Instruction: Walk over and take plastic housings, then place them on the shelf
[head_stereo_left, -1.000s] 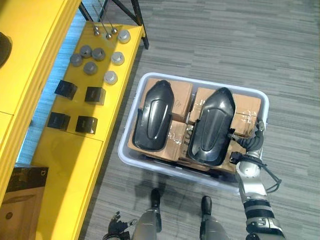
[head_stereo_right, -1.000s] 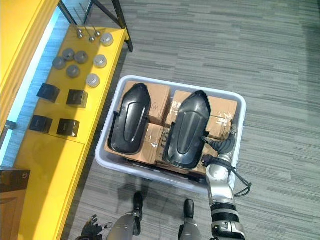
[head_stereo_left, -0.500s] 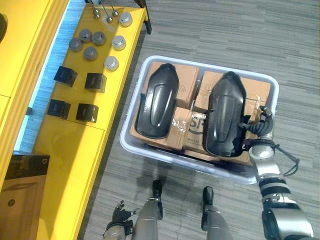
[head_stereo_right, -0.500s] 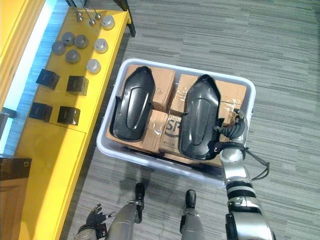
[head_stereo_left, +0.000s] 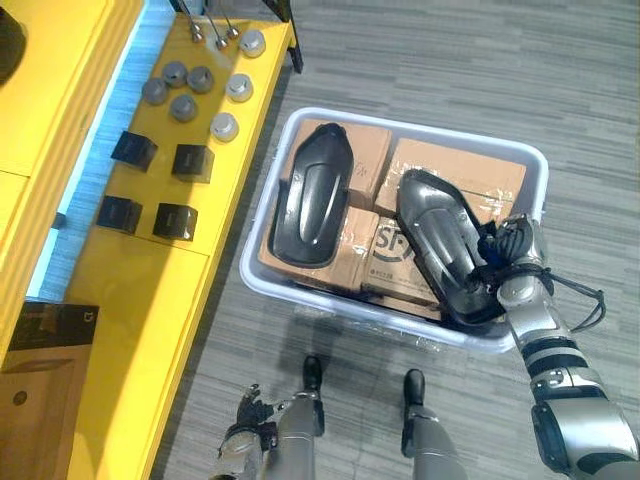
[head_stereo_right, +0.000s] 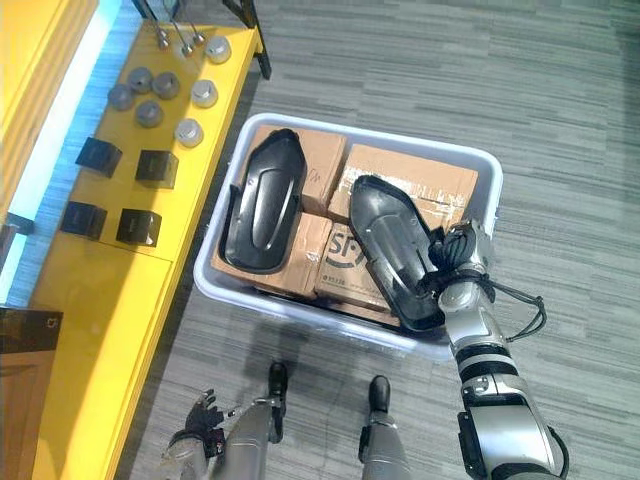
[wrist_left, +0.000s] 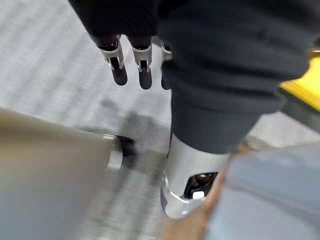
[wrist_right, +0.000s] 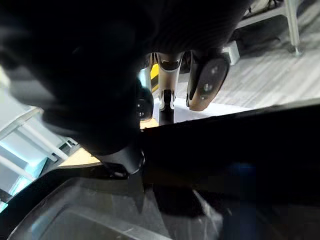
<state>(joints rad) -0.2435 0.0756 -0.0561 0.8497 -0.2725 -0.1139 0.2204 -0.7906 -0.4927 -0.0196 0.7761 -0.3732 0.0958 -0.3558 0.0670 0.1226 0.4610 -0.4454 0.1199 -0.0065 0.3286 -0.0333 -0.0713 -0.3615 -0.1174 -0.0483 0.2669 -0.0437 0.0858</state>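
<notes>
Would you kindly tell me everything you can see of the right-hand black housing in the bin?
The housing is a long, glossy black plastic shell, rounded at both ends, with a raised central panel. It lies slantwise on the cardboard boxes in the pale bin, its near end reaching the bin's front rim. The right hand grips its right edge with curled fingers. It lies apart from the second housing.

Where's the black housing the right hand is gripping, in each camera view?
Left eye view: black housing, lying aslant on the cardboard boxes, right side of the bin.
Right eye view: same place.
Right wrist view: dark surface just past the fingers.
Shared landmark: the right hand clasping its edge.
</notes>
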